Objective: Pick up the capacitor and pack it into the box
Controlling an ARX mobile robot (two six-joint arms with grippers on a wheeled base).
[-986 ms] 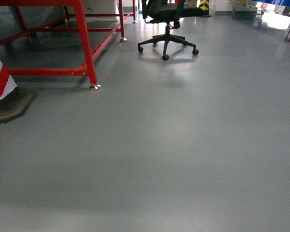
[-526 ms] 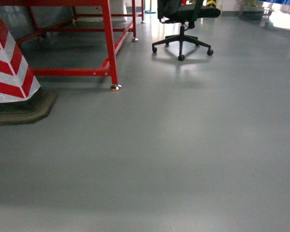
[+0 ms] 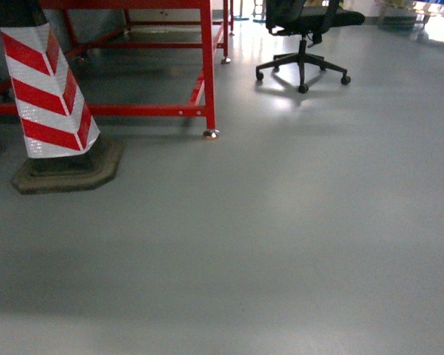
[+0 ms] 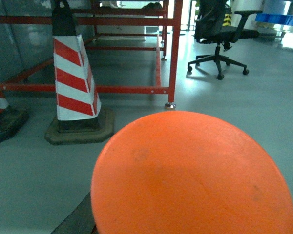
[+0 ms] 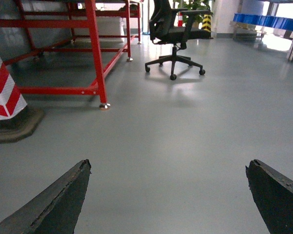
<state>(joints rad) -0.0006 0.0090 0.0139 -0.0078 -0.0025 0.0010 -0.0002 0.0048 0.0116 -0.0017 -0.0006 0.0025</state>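
Observation:
The lower middle and right of the left wrist view is filled by the round orange end of the capacitor (image 4: 193, 175), very close to the camera. My left gripper (image 4: 193, 222) is shut on it, and only a dark finger (image 4: 78, 219) shows at its lower left edge. In the right wrist view my right gripper (image 5: 168, 168) is open over bare grey floor, its two dark fingertips (image 5: 63, 195) far apart with nothing between them. The box is out of view in every frame. Neither gripper appears in the head view.
A red-and-white striped cone (image 3: 50, 96) on a dark base stands at the left, beside a red metal frame (image 3: 207, 66). A black office chair (image 3: 303, 29) is at the back. Blue bins (image 5: 263, 20) sit far right. Grey floor (image 3: 281, 244) stretches ahead.
The head view has swung left: the cone, the red frame and the chair have all slid to the right in the picture, and the cone now shows almost whole.

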